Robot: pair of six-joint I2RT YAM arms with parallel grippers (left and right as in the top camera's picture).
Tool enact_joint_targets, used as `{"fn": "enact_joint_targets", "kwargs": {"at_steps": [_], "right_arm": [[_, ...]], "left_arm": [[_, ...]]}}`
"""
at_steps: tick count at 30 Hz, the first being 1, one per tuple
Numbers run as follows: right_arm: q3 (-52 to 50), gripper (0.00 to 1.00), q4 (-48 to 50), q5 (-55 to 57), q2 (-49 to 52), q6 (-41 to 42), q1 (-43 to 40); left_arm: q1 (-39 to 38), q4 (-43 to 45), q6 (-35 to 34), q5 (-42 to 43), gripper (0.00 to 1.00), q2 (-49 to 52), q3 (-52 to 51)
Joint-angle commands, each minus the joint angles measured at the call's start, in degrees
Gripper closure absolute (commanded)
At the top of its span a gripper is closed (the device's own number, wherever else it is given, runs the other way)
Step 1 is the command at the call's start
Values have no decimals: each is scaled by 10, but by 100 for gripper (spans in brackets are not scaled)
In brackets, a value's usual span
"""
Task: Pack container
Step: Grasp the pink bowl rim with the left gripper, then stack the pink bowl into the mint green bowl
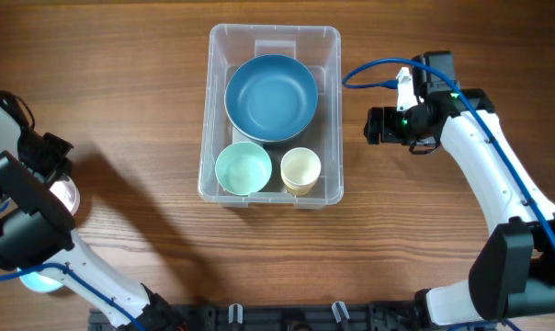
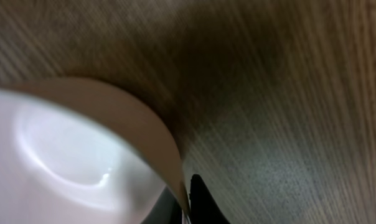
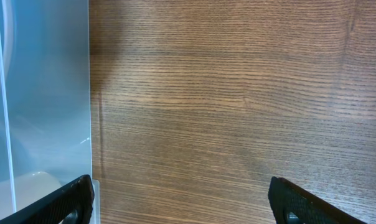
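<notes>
The clear plastic container stands at the table's middle. It holds a large blue bowl, a mint green bowl and a cream cup. My left gripper is at the far left edge, shut on the rim of a white bowl. In the left wrist view its fingers pinch that white bowl's rim just above the wood. My right gripper is open and empty, just right of the container. In the right wrist view its fingers spread wide beside the container wall.
A pale blue object shows partly under the left arm at the lower left edge. The wooden table surrounds the container. A blue cable loops off the right arm near the container's far right corner.
</notes>
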Motion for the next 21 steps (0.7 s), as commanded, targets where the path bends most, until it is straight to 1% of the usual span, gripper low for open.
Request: {"fn": "enact_joint_targets", "kwargs": {"at_steps": [1, 3, 5, 9, 12, 14, 17, 20, 21], "right_arm": [[-2, 9, -1, 8, 6, 10, 0], [-2, 9, -1, 8, 6, 10, 0], [-2, 9, -2, 8, 6, 10, 0], [-2, 9, -3, 8, 6, 10, 0], [-2, 9, -2, 8, 6, 10, 0], [-2, 9, -3, 8, 6, 11, 0], [-2, 9, -3, 8, 6, 12, 0], [-2, 9, -3, 8, 6, 12, 0], [-2, 9, -3, 8, 6, 12, 0]], "left_arm": [[-12, 9, 3, 11, 96, 4, 0], [-37, 10, 3, 11, 96, -2, 5], [-68, -8, 3, 13, 96, -25, 25], [-161, -75, 18, 39, 96, -129, 92], [-292, -97, 21, 40, 96, -245, 124], [-413, -96, 8, 31, 96, -302, 126], [-555, -105, -40, 19, 96, -298, 125], [-643, -114, -60, 19, 96, -261, 122], [-661, -121, -66, 20, 96, -243, 121]]}}
